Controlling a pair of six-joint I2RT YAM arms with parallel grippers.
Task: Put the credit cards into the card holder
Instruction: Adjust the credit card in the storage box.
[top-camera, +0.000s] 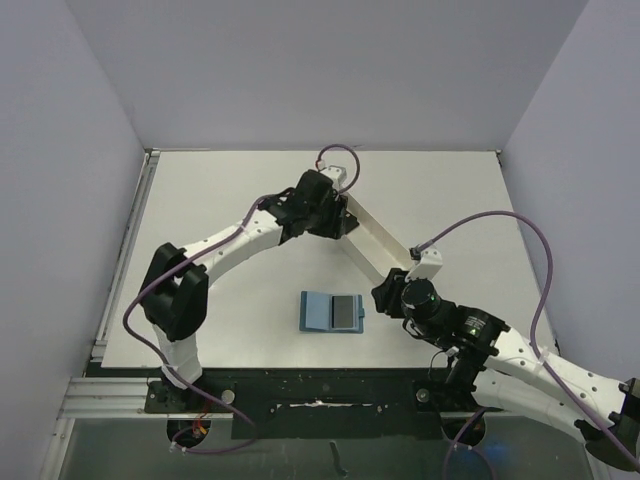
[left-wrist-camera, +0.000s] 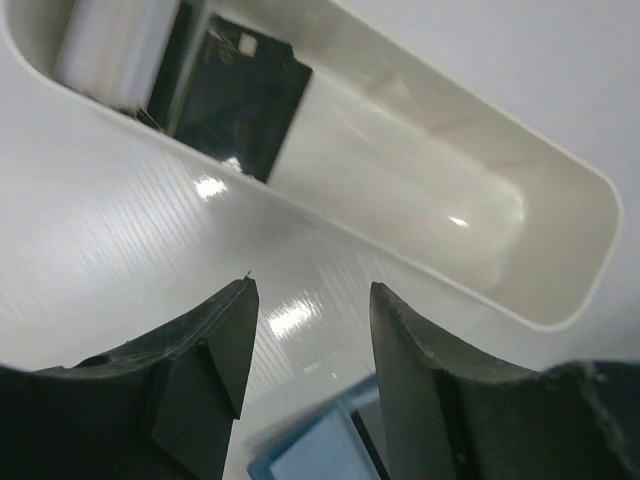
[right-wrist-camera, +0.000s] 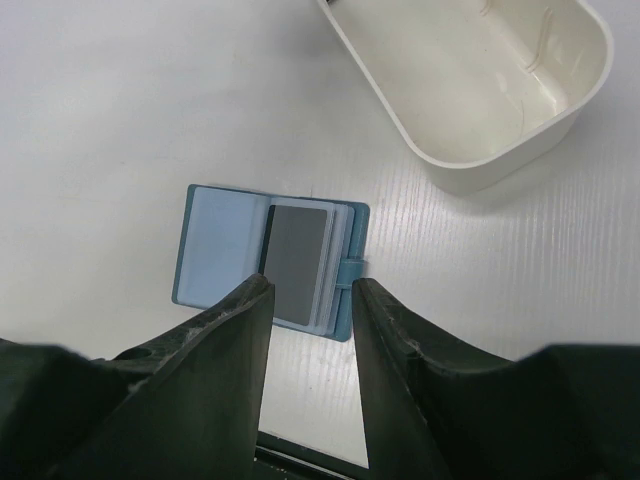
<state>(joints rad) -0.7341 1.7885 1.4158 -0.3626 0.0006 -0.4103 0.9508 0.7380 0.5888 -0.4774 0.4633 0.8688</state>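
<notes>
- The left pincer (left-wrist-camera: 312, 290) is released, its jaws apart with nothing between them. It hangs over the bench (left-wrist-camera: 120, 250) just beside the long white tray (left-wrist-camera: 560, 250).
- The right pincer (right-wrist-camera: 312, 283) is also released and empty, and it hovers to the right of the open card holder (right-wrist-camera: 215, 250).
- The card holder lies flat with its blue pockets up, near the bench's front edge and between the two arm bases. One dark grey card (right-wrist-camera: 298, 262) sits in its right-hand pocket.
- More credit cards wait at the tray's far end: a black card (left-wrist-camera: 235, 100) and pale ones (left-wrist-camera: 105, 45) beside it (whether they lie flat or lean, I cannot tell).
- The step in hand looks like fetching the next card, with one card stowed and the rest to come.
- That next move calls for the left pincer to dip inside the tray and pinch a thin card by its edge, which is fiddly work against smooth walls.
- Room is tight inside the tray, whose sides hem in the fingers. The tray's near end comes close to the right arm's wrist.
- Bare bench lies to the left of the holder, which gives the left arm an unhindered path for bringing a card across.
</notes>
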